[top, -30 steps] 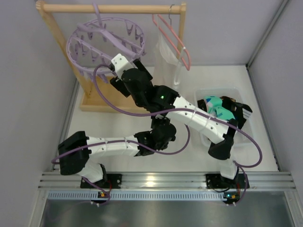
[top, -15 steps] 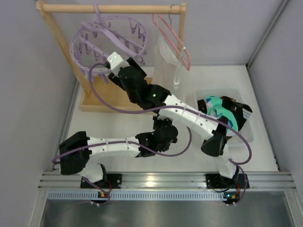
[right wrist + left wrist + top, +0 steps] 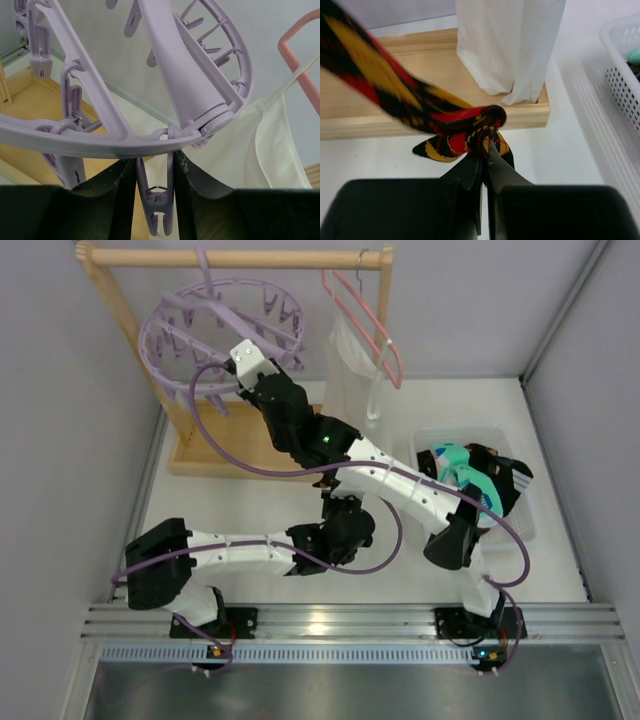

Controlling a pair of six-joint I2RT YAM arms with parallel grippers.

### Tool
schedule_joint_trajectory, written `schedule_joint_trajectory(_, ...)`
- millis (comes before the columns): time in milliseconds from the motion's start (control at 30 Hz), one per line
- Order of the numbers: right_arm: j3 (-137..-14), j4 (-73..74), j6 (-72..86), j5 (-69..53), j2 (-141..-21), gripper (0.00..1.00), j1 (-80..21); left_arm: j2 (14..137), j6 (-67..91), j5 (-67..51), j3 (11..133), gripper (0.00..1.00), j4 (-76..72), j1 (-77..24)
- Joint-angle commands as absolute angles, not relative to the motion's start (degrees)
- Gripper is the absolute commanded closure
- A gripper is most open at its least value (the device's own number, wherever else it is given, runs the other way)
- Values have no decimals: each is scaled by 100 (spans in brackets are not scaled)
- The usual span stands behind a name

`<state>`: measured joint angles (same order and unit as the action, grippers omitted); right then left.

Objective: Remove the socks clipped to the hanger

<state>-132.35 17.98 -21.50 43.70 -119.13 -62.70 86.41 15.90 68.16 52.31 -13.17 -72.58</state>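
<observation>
Just one white plastic basket [image 3: 520, 525] stands on the right side of the tabletop [image 3: 450, 400]. It holds one teal sock [image 3: 455, 462] and a heap of black socks [image 3: 500, 485] whose number cannot be told. One round lavender hanger [image 3: 100, 146] hangs from the wooden rail [image 3: 240, 257] at the back left, beside one white garment [image 3: 510, 45] on one pink hanger [image 3: 365, 315]. The right pincer [image 3: 156, 200] sits under the ring, its fingers tight against both sides of a single dangling clip [image 3: 159, 210]. Well above the tabletop, the left pincer [image 3: 484, 150] is pressed together on the bunched end of one red, yellow and black patterned sock [image 3: 410, 100], which stretches up and away to the left.
</observation>
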Motion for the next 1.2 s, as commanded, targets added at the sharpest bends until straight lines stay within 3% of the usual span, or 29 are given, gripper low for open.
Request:
schedule_joint_trajectory(0,-13201,1195,-2153,4351,-11821,85,-6223,8438,1810,6803,5036,100,-1371,-7313)
schedule_joint_trajectory(133,-13192,1265,-2039,4254,-11786,81,-6240,8350,1854,6759,4852,100,-1362,-7313)
schedule_joint_trajectory(300,-12755,1476,-1635,3982,-11479,44,-6275,7736,1899,6022,4465,100,-1371,-7313)
schedule_joint_trajectory(500,-11106,1249,-1284,3858,-10057,21,-6486,6744,1916,4706,3974,100,-1371,-7313)
schedule_joint_trajectory(700,-9382,1712,-704,3788,-7749,12,-6548,6127,1846,3386,3727,100,-1389,-7313)
schedule_joint_trajectory(900,-7536,2539,174,4376,-5192,11,-6539,6187,1608,1627,3990,100,-1406,-7313)
schedule_joint_trajectory(1167,-6970,4103,896,5264,-3358,7,-6539,7442,1398,608,5377,100,-1433,-7313)
